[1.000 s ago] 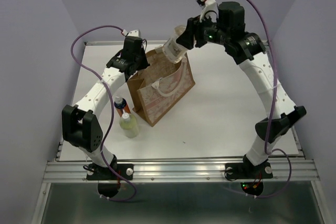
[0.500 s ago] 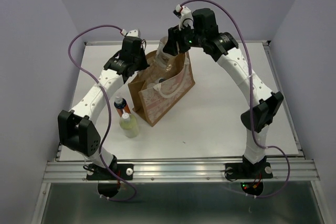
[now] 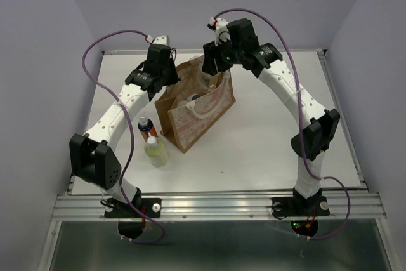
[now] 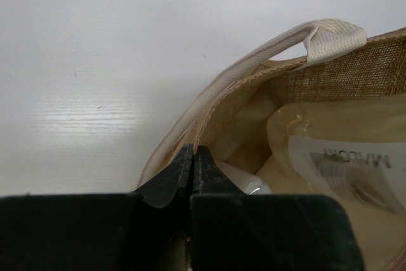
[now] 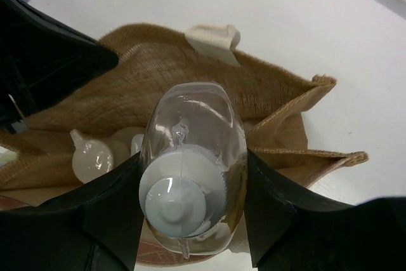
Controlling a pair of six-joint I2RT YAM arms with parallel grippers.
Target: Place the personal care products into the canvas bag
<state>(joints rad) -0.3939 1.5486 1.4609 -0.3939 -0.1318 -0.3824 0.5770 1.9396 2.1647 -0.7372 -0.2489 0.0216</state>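
The right pincer (image 5: 193,163), clamped on a pale bottle (image 5: 190,118) with a white cap, has swung in within the last second from above and beyond the canvas bag (image 3: 198,111). It now holds the bottle over the open mouth, cap toward the wrist, with the far end dipping between the burlap walls. The left pincer (image 4: 192,157) stays pinched tight on the bag's rim by a cream strap, keeping the mouth spread. Other bottles already lie inside, below and left of the right pincer. This item looks one release away from bagged. An orange bottle (image 3: 146,127) and a yellow-green bottle (image 3: 156,152) still wait on the surface (image 3: 273,138), well apart from both pincers.
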